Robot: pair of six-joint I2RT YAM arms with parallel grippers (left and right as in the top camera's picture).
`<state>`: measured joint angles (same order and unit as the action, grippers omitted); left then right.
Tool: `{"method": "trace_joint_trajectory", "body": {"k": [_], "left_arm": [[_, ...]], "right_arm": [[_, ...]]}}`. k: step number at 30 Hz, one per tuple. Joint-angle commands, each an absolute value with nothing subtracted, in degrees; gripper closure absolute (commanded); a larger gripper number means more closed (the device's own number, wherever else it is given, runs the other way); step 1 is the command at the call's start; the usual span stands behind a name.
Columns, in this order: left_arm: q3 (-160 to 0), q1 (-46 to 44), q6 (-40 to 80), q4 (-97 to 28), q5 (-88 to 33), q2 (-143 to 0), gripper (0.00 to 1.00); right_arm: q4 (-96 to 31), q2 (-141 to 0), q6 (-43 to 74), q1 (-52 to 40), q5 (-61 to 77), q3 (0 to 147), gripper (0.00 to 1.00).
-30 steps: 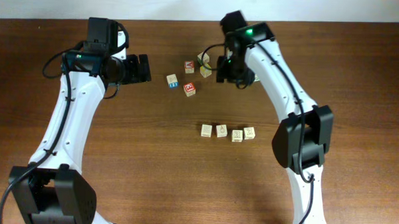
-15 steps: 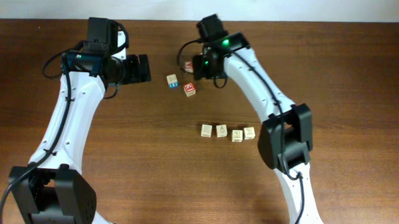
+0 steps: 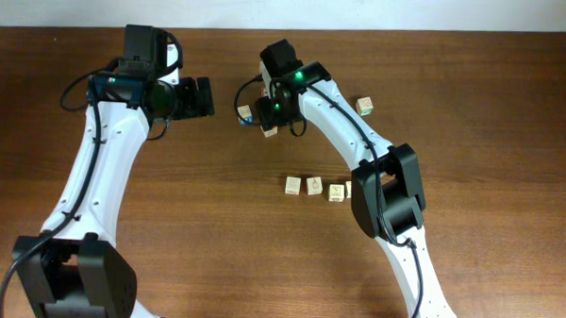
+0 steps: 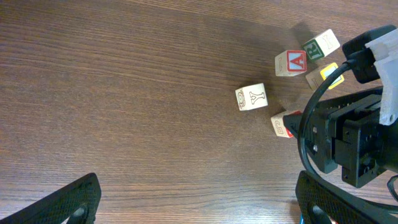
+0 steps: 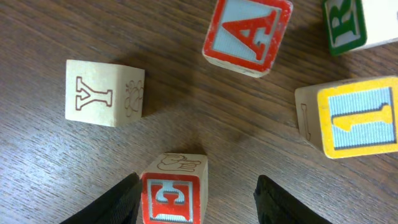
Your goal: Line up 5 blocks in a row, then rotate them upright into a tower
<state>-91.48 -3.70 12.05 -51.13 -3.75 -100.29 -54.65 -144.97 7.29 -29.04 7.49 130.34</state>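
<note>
1. The left gripper (image 3: 207, 97) is held over the table (image 3: 168, 202) at far left, jaws wide apart.
2. The right gripper (image 5: 198, 190) is set at far centre, jaws apart astride the red-framed C block (image 5: 171, 196), which is not clamped.
3. The Y block (image 5: 102, 93) and A block (image 5: 249, 34) are seen just beyond.
4. A row of pale blocks (image 3: 314, 186) lies nearer, its right end partly hidden.

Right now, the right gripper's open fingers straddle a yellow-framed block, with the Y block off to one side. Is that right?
Not quite. The block between the right gripper's fingers is the red-framed block; the yellow-framed block lies outside them. The right wrist view shows it. The fingers are open and the Y block sits off to one side, as stated.
</note>
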Motion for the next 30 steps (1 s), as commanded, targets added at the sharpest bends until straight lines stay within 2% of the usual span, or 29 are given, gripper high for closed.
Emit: {"method": "trace_joint_trajectory", "body": {"k": [1,12,23,30], "left_arm": [[-92.3,-3.6,12.8,-51.1,-3.2,-100.6,0.01],[-92.3,-3.6,12.8,-51.1,-3.2,-100.6,0.01],[-92.3,-3.6,12.8,-51.1,-3.2,-100.6,0.01],[-92.3,-3.6,12.8,-51.1,-3.2,-100.6,0.01]], "right_arm": [[-54.3,-145.7,5.7,-29.6,8.4,131.2,0.41],[-54.1,-145.8,5.8,-30.6,8.4,130.1,0.43],[-52.6,-145.8,6.7,-30.7,6.9,127.9,0.63],[-54.6,-144.8,13.0,-30.7,7.1,129.2,0.68]]}}
